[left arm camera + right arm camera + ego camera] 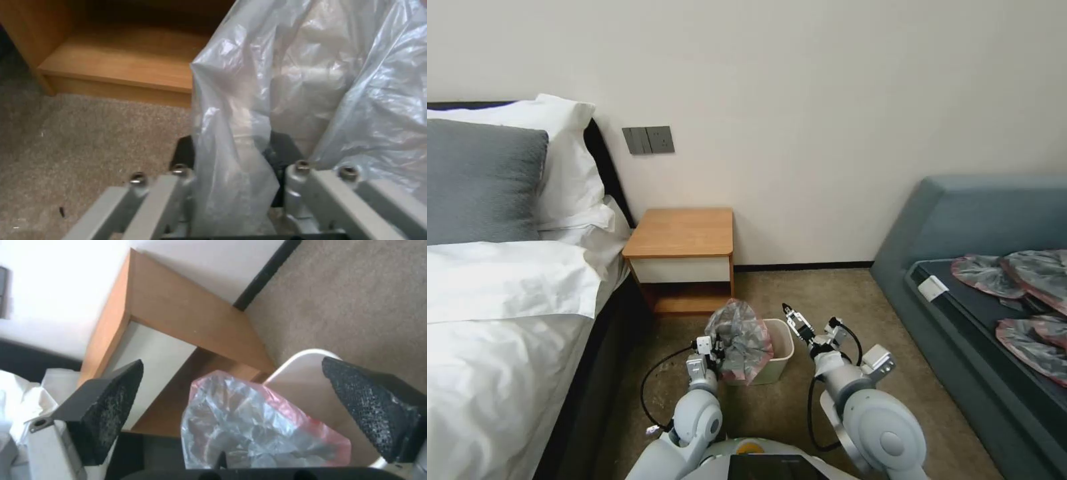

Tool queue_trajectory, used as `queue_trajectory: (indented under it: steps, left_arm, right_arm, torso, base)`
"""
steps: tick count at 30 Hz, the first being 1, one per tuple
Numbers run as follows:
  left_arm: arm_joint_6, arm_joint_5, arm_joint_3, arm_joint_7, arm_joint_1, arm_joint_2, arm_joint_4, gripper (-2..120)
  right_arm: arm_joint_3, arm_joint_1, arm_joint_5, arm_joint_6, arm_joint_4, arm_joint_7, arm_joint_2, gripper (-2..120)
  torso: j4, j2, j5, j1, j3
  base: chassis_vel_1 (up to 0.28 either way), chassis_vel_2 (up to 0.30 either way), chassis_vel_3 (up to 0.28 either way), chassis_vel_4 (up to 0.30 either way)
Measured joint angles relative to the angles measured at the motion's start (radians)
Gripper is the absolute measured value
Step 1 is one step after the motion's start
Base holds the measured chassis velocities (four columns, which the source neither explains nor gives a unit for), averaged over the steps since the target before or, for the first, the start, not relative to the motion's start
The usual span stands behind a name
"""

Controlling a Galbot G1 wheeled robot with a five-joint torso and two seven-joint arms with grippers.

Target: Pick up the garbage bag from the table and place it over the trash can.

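From the head view we see our left claw (715, 347) pinching the garbage bag (740, 339), which hangs bunched over the left part of the trash can (780, 347) on the carpet in front of the surface (682, 232). Our right claw (793, 317) hovers just beside the can's right rim, spread wide.

At the left wrist, the bag (267, 100) runs between the 2 fingers (285, 153).

At the right wrist, both pads (111, 406) stand wide apart above the bag (249, 426) and can (302, 373).
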Motion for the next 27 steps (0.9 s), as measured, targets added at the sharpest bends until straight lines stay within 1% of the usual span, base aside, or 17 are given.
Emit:
queue_trajectory:
  steps: [1, 2, 3, 5, 6, 7, 8, 9, 10, 12, 13, 15, 16, 18, 20, 24, 27]
  left_arm:
    - [0.0, 0.0, 0.0, 0.0, 0.0, 0.0, 0.0, 25]
    - [-0.007, 0.001, -0.001, 0.003, 0.002, 0.0, 0.0, 21]
    - [-0.024, 0.003, -0.004, 0.013, 0.01, 0.0, 0.0, 13]
    - [-0.043, 0.009, -0.008, 0.026, 0.019, 0.0, -0.004, 11]
    - [-0.082, 0.027, -0.02, 0.061, 0.038, 0.003, -0.009, 9]
    - [-0.117, 0.047, -0.033, 0.085, 0.053, 0.006, -0.018, 9]
    - [-0.127, 0.052, -0.039, 0.091, 0.056, 0.007, -0.022, 9]
    - [-0.161, 0.066, -0.059, 0.111, 0.069, 0.007, -0.04, 9]
    - [-0.161, 0.066, -0.059, 0.111, 0.069, 0.007, -0.04, 9]
    - [-0.201, 0.084, -0.083, 0.133, 0.08, 0.0, -0.055, 9]
    - [-0.201, 0.084, -0.083, 0.133, 0.08, 0.0, -0.055, 9]
    - [-0.239, 0.113, -0.109, 0.152, 0.086, -0.009, -0.07, 9]
    - [-0.239, 0.113, -0.109, 0.152, 0.086, -0.009, -0.07, 9]
    - [-0.272, 0.153, -0.133, 0.174, 0.092, -0.017, -0.088, 8]
    - [-0.29, 0.181, -0.151, 0.188, 0.096, -0.02, -0.108, 8]
    - [-0.299, 0.205, -0.162, 0.2, 0.101, -0.021, -0.129, 8]
    - [-0.313, 0.237, -0.165, 0.212, 0.106, -0.019, -0.153, 8]
  right_arm:
    - [0.0, 0.0, 0.0, 0.0, 0.0, 0.0, 0.0, 100]
    - [0.001, 0.001, -0.003, 0.0, 0.002, -0.001, 0.0, 100]
    - [0.003, 0.004, -0.008, 0.0, 0.006, -0.004, -0.002, 100]
    - [0.004, 0.01, -0.01, -0.001, 0.008, -0.007, -0.01, 100]
    - [0.005, 0.017, -0.014, -0.013, 0.008, -0.021, -0.027, 100]
    - [0.003, 0.024, -0.024, -0.039, 0.008, -0.052, -0.045, 100]
    - [0.003, 0.025, -0.026, -0.046, 0.008, -0.063, -0.05, 100]
    - [-0.003, 0.041, -0.033, -0.072, 0.008, -0.117, -0.072, 100]
    - [-0.003, 0.041, -0.033, -0.072, 0.008, -0.117, -0.072, 100]
    - [-0.017, 0.073, -0.037, -0.095, 0.009, -0.16, -0.1, 100]
    - [-0.017, 0.073, -0.037, -0.095, 0.009, -0.16, -0.1, 100]
    - [-0.027, 0.103, -0.029, -0.133, 0.009, -0.21, -0.126, 100]
    - [-0.027, 0.103, -0.029, -0.133, 0.009, -0.21, -0.126, 100]
    - [-0.037, 0.118, -0.01, -0.188, 0.009, -0.272, -0.154, 100]
    - [-0.065, 0.131, -0.001, -0.213, 0.01, -0.288, -0.18, 100]
    - [-0.093, 0.145, -0.02, -0.226, 0.005, -0.298, -0.194, 100]
    - [-0.114, 0.157, -0.072, -0.259, -0.009, -0.307, -0.197, 100]
  torso:
    - [0.0, 0.0, 0.0, 0.0, 0.0]
    - [-0.0001, 0.0, -0.0001, 0.0, 0.0]
    - [-0.0003, 0.0, -0.0002, 0.0, 0.0]
    - [-0.0003, 0.0, -0.0005, 0.0, 0.0]
    - [-0.0003, 0.0, -0.0009, 0.0, 0.0]
    - [-0.0004, 0.0, -0.0011, 0.0, 0.0]
    - [-0.0004, 0.0, -0.0011, 0.0, 0.0]
    - [-0.0003, 0.0, 0.0001, 0.0, 0.0]
    - [-0.0003, 0.0, 0.0001, 0.0, 0.0]
    - [0.0001, 0.0, -0.0004, 0.0, 0.0]
    - [0.0001, 0.0, -0.0004, 0.0, 0.0]
    - [0.0001, 0.0, 0.0, 0.0, 0.0]
    - [0.0001, 0.0, 0.0, 0.0, 0.0]
    - [0.0, 0.0, -0.0002, 0.0, 0.0]
    - [0.0, 0.0, -0.0001, 0.0, 0.0]
    - [0.0, 0.0, -0.0002, 0.0, 0.0]
    - [0.0001, 0.0, -0.0001, 0.0, 0.0]
  base:
    - [0.0, 0.0, 0.0, 0.0]
    - [0.0, 0.0, 0.0, 0.0]
    - [0.0, 0.0, 0.0, 0.0]
    - [0.0, 0.0, 0.0, 0.0]
    - [0.0, 0.0, 0.0, 0.0]
    - [0.0, 0.0, 0.0, 0.0]
    - [0.0, 0.0, 0.0, 0.0]
    - [0.0, 0.0, 0.0, 0.0]
    - [0.0, 0.0, 0.0, 0.0]
    - [0.0, 0.0, 0.0, 0.0]
    - [0.0, 0.0, 0.0, 0.0]
    - [0.0, 0.0, 0.0, 0.0]
    - [0.0, 0.0, 0.0, 0.0]
    - [0.0, 0.0, 0.0, 0.0]
    - [0.0, 0.0, 0.0, 0.0]
    - [0.0, 0.0, 0.0, 0.0]
    - [0.0, 0.0, 0.0, 0.0]
